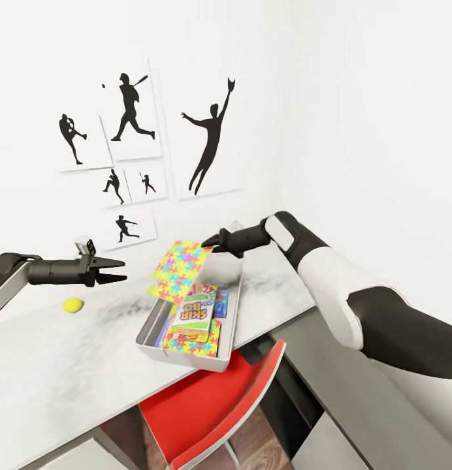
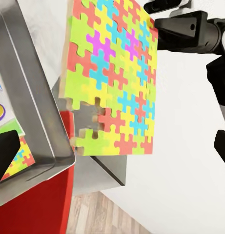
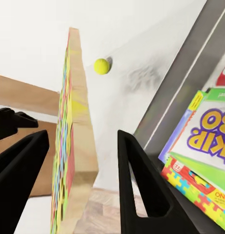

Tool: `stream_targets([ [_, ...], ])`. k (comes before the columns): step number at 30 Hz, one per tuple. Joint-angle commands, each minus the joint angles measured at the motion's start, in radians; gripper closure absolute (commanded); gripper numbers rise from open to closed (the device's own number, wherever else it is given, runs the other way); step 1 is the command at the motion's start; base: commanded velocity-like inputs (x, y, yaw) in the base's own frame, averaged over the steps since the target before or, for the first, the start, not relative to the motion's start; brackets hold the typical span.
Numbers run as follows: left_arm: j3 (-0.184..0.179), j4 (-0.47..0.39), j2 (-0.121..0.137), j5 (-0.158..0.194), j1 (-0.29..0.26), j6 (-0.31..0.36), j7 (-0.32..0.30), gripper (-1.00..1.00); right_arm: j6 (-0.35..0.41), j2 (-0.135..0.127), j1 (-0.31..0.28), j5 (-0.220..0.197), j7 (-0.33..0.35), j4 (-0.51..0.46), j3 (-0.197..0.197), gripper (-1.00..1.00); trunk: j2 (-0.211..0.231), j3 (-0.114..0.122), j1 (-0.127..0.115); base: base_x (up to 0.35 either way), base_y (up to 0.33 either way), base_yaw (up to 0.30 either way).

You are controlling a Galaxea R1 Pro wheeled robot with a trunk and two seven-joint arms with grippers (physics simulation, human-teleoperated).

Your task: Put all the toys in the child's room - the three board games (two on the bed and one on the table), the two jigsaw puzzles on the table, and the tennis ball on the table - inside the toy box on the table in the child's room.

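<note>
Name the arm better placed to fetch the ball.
Left. Its open tool hangs empty just above the ball; the right tool holds a puzzle over the box.

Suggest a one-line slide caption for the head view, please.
Right gripper holds a jigsaw puzzle tilted over the toy box; tennis ball waits on the table.
</note>
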Motion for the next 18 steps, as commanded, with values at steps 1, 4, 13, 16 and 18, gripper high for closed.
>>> stream_targets([
  [1, -0.005, 0.0, 0.001, 0.004, -0.002, 0.009, -0.005, -1.0, 0.0, 0.0, 0.011, 0.011, 0.018, -0.011, 0.002, 1.0, -0.002, -0.002, 0.001, 0.043, 0.0, 0.0],
  [4, -0.004, 0.0, 0.001, 0.004, -0.002, 0.009, -0.005, -1.0, 0.0, 0.0, 0.03, 0.011, 0.029, -0.024, 0.003, 1.0, -0.002, -0.002, 0.001, 0.058, 0.0, 0.0],
  [13, -0.001, 0.001, 0.0, 0.006, -0.002, 0.009, -0.006, -1.0, 0.0, -0.007, 0.037, 0.011, 0.033, -0.029, 0.005, 1.0, -0.002, -0.002, 0.001, 0.011, 0.0, 0.0],
  [16, 0.0, 0.003, 0.0, 0.006, -0.002, 0.009, -0.006, -1.0, 0.0, -0.007, 0.037, 0.011, 0.033, -0.029, 0.007, 1.0, -0.002, -0.002, 0.001, 0.0, 0.0, 0.0],
  [18, 0.0, 0.003, 0.0, 0.006, -0.002, 0.009, -0.006, -1.0, 0.0, -0.007, 0.037, 0.011, 0.033, -0.029, 0.013, 1.0, -0.002, -0.002, 0.001, 0.03, 0.01, 0.0],
])
